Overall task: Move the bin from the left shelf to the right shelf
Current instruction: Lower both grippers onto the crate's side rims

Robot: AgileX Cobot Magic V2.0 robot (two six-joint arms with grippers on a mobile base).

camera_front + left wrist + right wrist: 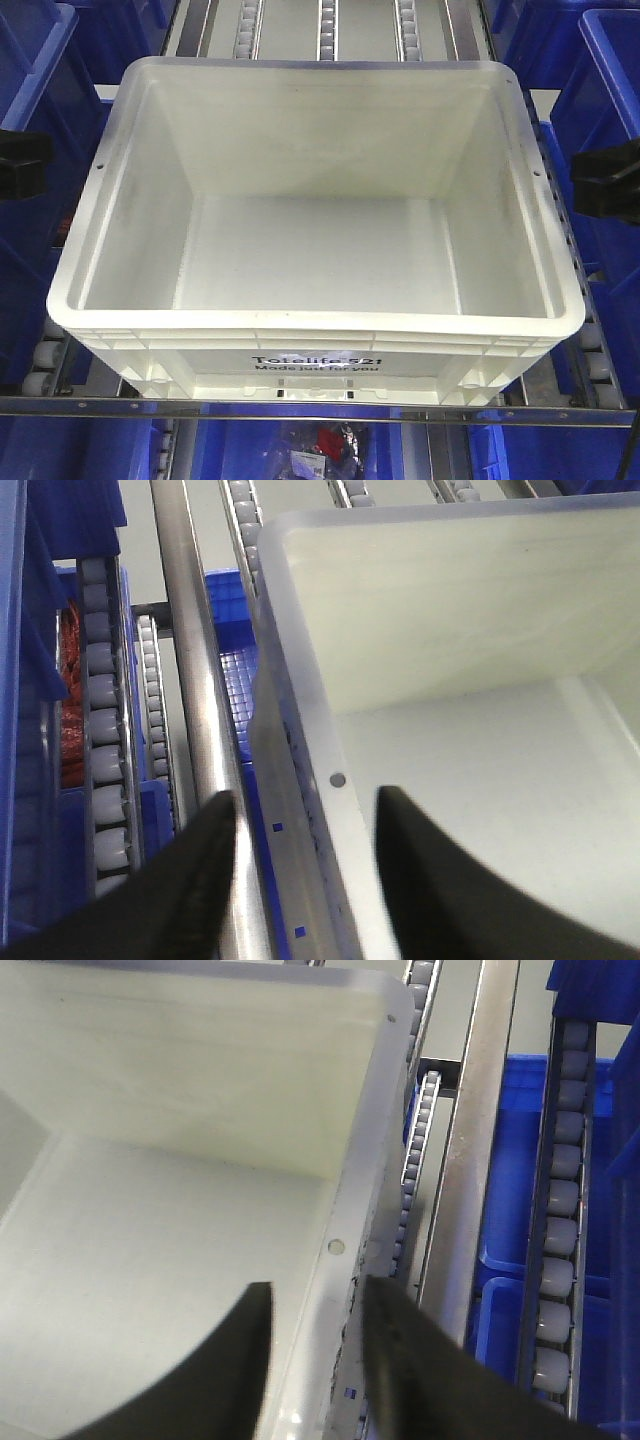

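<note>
The left pincer (pixel 305 875) enters its wrist view from the bottom edge, its dark fingers (pixel 195 890) spread wide. The right pincer (pixel 315 1360) rises from the bottom of its own view, its fingers (pixel 225 1370) parted more narrowly.

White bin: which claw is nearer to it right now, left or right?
Right, narrowly. The right claw sits just off the bin's right wall, rim lined up between its open fingers. The left claw hangs wider off the left wall, also open.
</note>
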